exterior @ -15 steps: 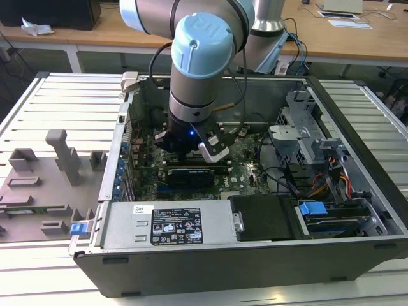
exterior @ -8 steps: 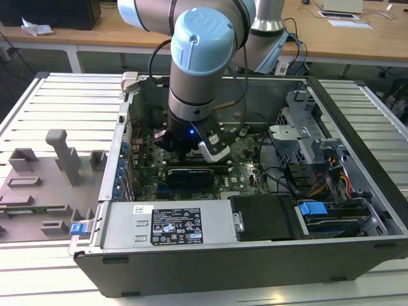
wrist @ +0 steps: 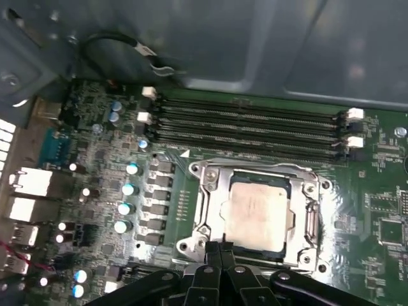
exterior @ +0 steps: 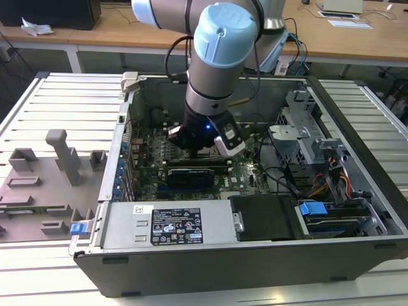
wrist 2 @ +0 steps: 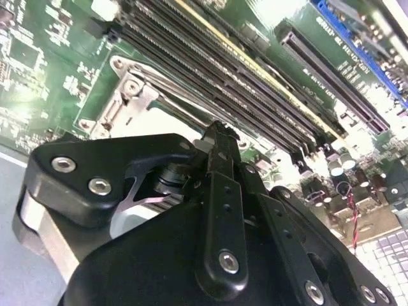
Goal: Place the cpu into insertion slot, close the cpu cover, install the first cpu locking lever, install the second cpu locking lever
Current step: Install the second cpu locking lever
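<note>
The gripper [wrist: 220,250] is hovering low over the motherboard [wrist: 102,185], its fingers pressed together and grasping nothing, the tips at the socket's near edge. Just beyond the tips, the cpu [wrist: 258,217] is lying in the insertion slot [wrist: 299,255], and the cpu cover [wrist: 213,175] is lying flat around it. Whether the levers are locked, I cannot tell.

You have the open computer case [exterior: 210,268] lying on the slatted table [exterior: 57,105], with the arm reaching down into it over the green motherboard [wrist: 363,210]. The flat square silver-topped cpu [wrist: 258,213] sits in the insertion slot, and the thin metal-frame cpu cover [wrist: 210,185] lies down around it. The long black memory slots [wrist: 248,127] run just beside the socket, between it and the case wall. The black gripper [wrist: 220,250] is at the socket's edge opposite those slots.
</note>
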Controlling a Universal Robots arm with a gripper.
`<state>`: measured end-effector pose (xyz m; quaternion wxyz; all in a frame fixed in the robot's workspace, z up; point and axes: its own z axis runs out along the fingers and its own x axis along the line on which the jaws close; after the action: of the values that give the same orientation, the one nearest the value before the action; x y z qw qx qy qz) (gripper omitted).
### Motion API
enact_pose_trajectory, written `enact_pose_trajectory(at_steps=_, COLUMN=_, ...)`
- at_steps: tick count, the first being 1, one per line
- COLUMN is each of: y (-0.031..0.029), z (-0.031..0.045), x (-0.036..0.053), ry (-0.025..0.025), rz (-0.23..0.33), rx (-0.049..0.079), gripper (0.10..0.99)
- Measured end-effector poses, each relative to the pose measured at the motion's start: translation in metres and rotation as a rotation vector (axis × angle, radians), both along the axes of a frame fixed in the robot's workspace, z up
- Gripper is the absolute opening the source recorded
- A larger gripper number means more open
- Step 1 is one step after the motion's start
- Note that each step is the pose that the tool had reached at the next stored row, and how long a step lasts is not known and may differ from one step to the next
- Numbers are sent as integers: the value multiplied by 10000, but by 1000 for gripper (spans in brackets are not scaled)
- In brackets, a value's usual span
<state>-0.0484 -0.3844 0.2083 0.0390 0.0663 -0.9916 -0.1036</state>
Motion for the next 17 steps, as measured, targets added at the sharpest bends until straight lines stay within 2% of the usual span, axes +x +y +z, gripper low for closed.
enact_pose_trajectory(at_steps=2, y=22, z=1, x=28, ry=22, rz=-1, rx=-254, gripper=106)
enact_pose_trajectory(at_steps=3, y=40, z=0, x=48, ry=39, rz=0, rx=-428, gripper=106)
enact_pose_trajectory(at_steps=5, y=71, z=1, x=75, ry=63, rz=-1, rx=-641, gripper=106)
enact_pose_trajectory(at_steps=7, y=170, z=8, x=108, ry=66, rz=0, rx=-938, gripper=106)
enact_pose_trajectory(at_steps=8, y=246, z=10, x=115, ry=67, rz=-2, rx=-1022, gripper=106)
enact_pose_trajectory(at_steps=10, y=328, z=10, x=121, ry=68, rz=-2, rx=-1092, gripper=106)
enact_pose_trajectory(at_steps=11, y=415, z=12, x=133, ry=71, rz=-1, rx=-1203, gripper=106)
enact_pose_trajectory(at_steps=12, y=452, z=25, x=146, ry=73, rz=-2, rx=-1402, gripper=106)
enact_pose_trajectory(at_steps=13, y=485, z=96, x=153, ry=75, rz=-4, rx=-1662, gripper=106)
enact_pose_trajectory(at_steps=14, y=501, z=192, x=154, ry=74, rz=-4, rx=-1768, gripper=106)
enact_pose_trajectory(at_steps=16, y=509, z=291, x=155, ry=74, rz=-3, rx=-1816, gripper=106)
enact_pose_trajectory(at_steps=17, y=510, z=315, x=155, ry=73, rz=-3, rx=-1821, gripper=106)
